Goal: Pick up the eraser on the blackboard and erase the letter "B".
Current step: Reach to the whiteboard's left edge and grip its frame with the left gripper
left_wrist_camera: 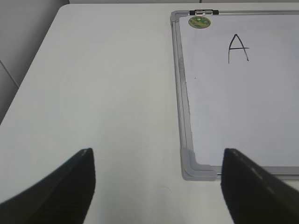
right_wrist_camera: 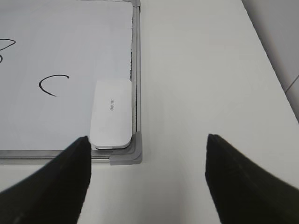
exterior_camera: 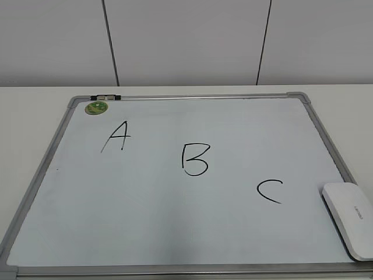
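White tabletop (left_wrist_camera: 107,93) carries the blackboard (exterior_camera: 192,233), and the eraser (exterior_camera: 349,217) lies untouched at its near right corner, against the frame, just right of the "C" (exterior_camera: 270,191). Nothing is done yet: the letter "B" (exterior_camera: 194,159) stands whole in the middle, between the "A" (exterior_camera: 116,136) and the "C", so the pick and the wiping are both left. No container is seen; the left claw (left_wrist_camera: 159,186) and right claw (right_wrist_camera: 147,182) both hover wide and hold nothing.
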{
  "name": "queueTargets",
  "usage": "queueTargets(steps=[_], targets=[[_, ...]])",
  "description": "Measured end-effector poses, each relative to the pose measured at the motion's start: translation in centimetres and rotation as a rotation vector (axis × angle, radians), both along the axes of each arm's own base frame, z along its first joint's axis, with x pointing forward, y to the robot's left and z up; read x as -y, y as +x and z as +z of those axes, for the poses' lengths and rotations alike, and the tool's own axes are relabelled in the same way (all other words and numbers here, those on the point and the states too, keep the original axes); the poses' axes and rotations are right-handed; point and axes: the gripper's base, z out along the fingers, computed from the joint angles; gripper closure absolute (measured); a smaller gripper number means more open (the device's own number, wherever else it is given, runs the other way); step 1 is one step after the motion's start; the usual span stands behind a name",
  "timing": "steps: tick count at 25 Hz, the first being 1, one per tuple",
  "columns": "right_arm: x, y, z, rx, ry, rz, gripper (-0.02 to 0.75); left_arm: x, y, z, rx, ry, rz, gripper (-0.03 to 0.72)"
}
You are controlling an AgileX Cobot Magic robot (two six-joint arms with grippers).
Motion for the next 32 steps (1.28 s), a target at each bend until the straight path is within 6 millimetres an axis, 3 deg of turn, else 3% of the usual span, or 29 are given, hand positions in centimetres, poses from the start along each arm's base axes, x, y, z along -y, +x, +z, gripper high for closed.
queueTargets(steps=[23,27,32], targets=[[0.0,0.0,0.0,0.0,0.0,0.0,0.151,0.0,0.0,0.2,0.003,0.003,0.002,0.106],[0.0,0.0,0.0,0.0,0.0,0.0,0.151,0.0,0.3,1.9,0.038,0.003,0.001,0.106],[0.0,0.0,0.0,0.0,0.0,0.0,0.151,0.0,3.8,4.8,0.013,0.005,-0.002,0.106]])
